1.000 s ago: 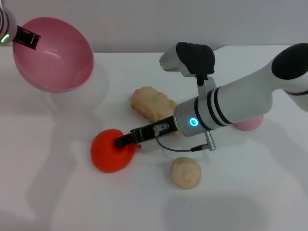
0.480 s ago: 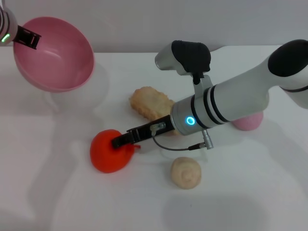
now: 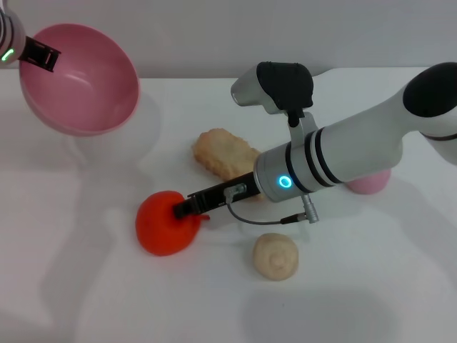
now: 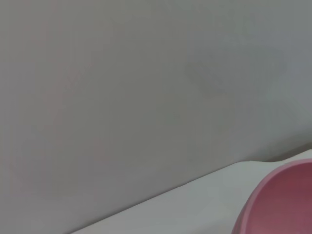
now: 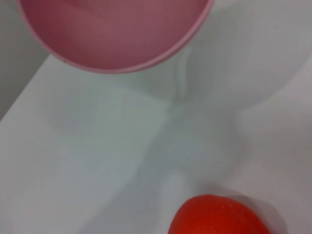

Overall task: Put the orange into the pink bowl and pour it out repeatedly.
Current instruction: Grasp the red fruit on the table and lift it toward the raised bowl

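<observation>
1. Nearest to us, a beige ball [image 3: 275, 256] is sitting on the white table [image 3: 93, 286], unheld.
2. Just beyond it and to our left, the orange [image 3: 165, 222] is resting on the table. In the right wrist view it is showing as a red-orange lump [image 5: 219, 216] with bare table between it and the bowl.
3. Our right gripper [image 3: 187, 208] is reaching across from the right, with its dark fingers [image 3: 183, 209] pressing into the top of the orange. They are still closing on it, though we are seeing only one dark tip clearly.
4. A cable [image 3: 268, 219] is looping below the right wrist, just above the beige ball.
5. Behind the right gripper, a tan lumpy bread-like toy [image 3: 224, 152] is lying on the table, partly covered by the arm.
6. A pale pink ball [image 3: 370, 183] is peeking out from under the right forearm, on the right side.
7. Farthest back on our left, the pink bowl [image 3: 80, 80] is being held off the table, tilted with its opening facing us and empty. It is well apart from the orange.
8. Our left gripper [image 3: 39, 56] is grasping the bowl by its far-left rim. The left wrist view is catching only a slice of the bowl's edge [image 4: 280, 202] against the wall.
</observation>
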